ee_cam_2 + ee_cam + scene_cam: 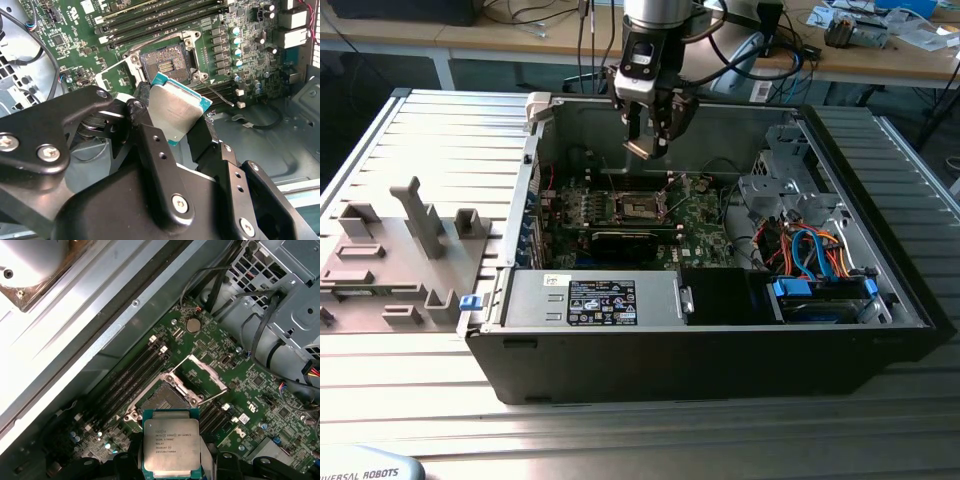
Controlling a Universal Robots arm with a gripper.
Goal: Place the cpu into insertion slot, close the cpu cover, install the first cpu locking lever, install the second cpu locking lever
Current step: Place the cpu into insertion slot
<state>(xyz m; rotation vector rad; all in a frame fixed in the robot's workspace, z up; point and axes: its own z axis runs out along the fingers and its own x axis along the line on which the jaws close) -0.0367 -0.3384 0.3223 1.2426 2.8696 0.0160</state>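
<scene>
One cpu (170, 441), square silver-grey top (teal-edged), clamped in the tool (175, 120), above uncovered insertion slot (161, 400)

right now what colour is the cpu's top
Silver-grey, teal rim; the cpu shows best in the first wrist view.

Ribbed grey metal table (880, 420), wooden workbench (500, 38) behind, possibly strewn with cables (535, 15).

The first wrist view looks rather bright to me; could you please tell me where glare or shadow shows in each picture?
First wrist view: glare whitens the metal case wall, while the cpu is evenly lit. Second wrist view: the cpu's top shows a soft sheen. Exterior view: the insertion slot sits in dim shade.
</scene>
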